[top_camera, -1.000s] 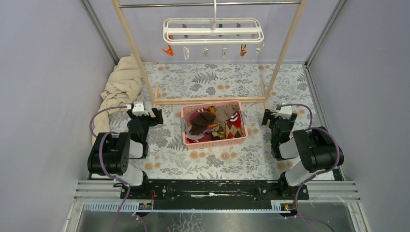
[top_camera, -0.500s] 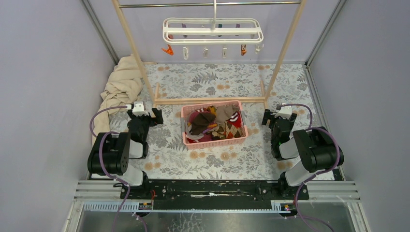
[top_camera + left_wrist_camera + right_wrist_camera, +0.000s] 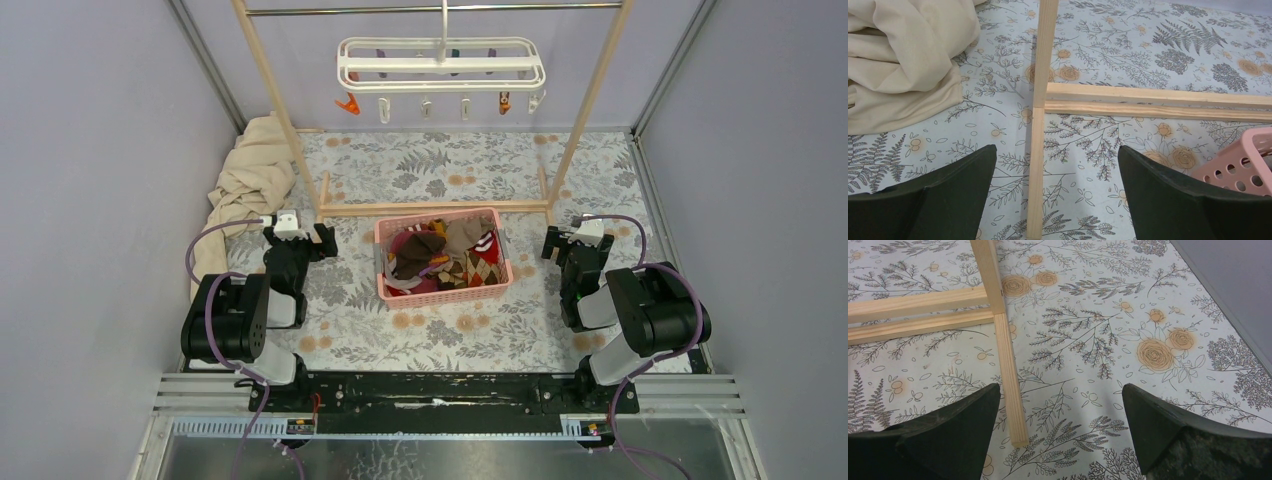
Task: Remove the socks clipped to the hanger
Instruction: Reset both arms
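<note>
Left gripper [image 3: 1056, 150] and right gripper [image 3: 1060, 386], jaws spread wide and empty, sit low either side of a pink basket [image 3: 383, 262]. It holds the socks [image 3: 440, 258], which look soft, light and limp, probably best pinched mid-fabric. The white hanger [image 3: 442, 62] hangs above, its clips [image 3: 426, 108] bare.

The hanger [image 3: 441, 64] looks glossy plastic, the frame [image 3: 1038, 150] bare wood.

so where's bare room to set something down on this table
Bare floral mat between the pink plastic basket and the black base rail, and behind the wooden frame's floor bar. Crowded: basket full of mixed socks, crumpled beige cloth back left.
</note>
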Robot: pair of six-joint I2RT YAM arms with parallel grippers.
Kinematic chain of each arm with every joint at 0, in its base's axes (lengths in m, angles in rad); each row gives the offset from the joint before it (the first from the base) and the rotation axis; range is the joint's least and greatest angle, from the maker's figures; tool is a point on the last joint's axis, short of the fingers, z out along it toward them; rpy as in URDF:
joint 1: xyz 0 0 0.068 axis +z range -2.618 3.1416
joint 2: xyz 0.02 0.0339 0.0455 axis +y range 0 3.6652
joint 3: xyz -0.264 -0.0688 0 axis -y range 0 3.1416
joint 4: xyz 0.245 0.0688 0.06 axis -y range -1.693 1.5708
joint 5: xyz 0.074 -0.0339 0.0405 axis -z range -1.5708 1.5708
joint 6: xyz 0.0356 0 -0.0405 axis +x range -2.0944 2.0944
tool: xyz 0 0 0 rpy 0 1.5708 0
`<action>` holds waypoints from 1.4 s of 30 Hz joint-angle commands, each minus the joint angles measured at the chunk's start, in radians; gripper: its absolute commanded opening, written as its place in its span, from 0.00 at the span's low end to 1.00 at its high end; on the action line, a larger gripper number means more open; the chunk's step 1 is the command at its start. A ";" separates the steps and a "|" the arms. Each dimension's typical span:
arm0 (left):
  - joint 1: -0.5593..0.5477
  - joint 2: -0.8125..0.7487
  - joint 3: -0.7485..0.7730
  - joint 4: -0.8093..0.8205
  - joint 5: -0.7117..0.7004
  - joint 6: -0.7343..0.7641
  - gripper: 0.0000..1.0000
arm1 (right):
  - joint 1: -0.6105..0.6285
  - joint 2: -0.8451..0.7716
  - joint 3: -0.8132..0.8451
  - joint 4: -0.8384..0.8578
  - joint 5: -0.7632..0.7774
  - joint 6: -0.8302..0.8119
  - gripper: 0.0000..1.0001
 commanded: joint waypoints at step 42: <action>-0.007 -0.008 0.017 0.038 -0.023 0.027 0.99 | -0.017 -0.027 0.032 -0.013 -0.019 0.016 1.00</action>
